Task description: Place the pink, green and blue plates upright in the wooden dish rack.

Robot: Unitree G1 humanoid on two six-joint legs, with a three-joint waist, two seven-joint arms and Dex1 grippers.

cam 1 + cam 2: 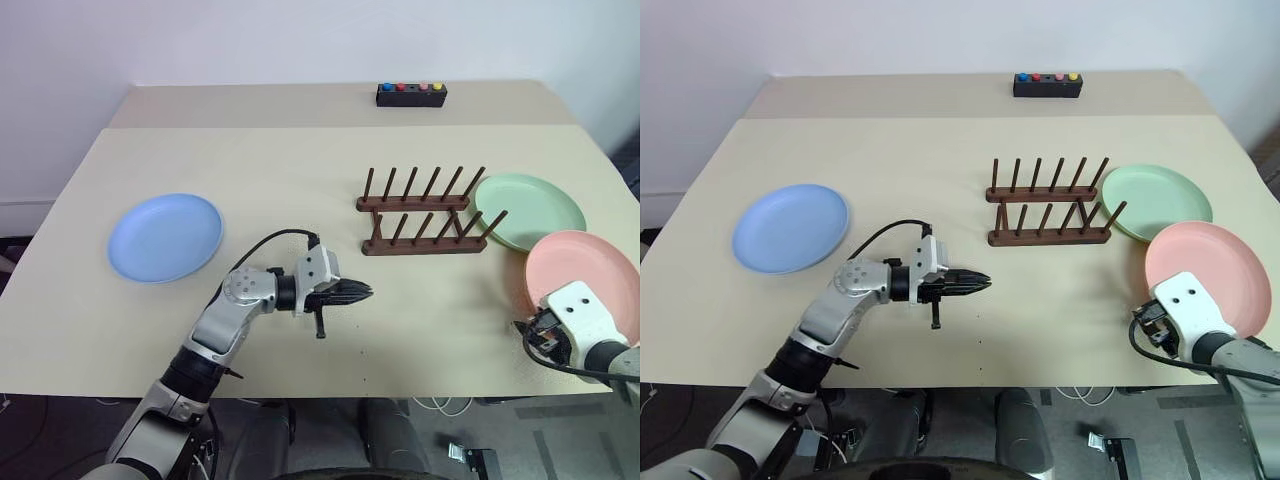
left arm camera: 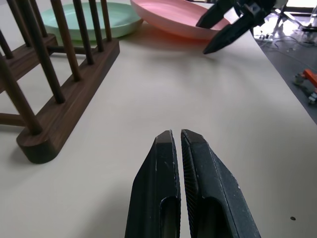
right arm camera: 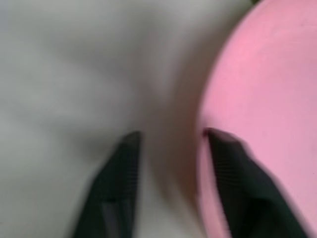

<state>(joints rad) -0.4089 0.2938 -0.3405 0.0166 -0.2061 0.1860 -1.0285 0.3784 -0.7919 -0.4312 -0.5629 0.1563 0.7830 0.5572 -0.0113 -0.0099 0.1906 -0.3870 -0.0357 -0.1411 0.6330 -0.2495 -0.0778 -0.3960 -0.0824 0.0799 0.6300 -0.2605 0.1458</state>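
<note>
While the rack (image 1: 424, 212) stands empty mid-surface, the right gripper (image 3: 171, 144), jaws parted astride the pink plate's (image 1: 585, 275) rim near the right edge, must clamp; left gripper (image 2: 178, 144) hangs clenched, empty.

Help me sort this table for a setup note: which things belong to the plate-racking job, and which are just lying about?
Job:
pink plate
green plate
blue plate
wooden dish rack

Lying about:
black box with coloured buttons
</note>
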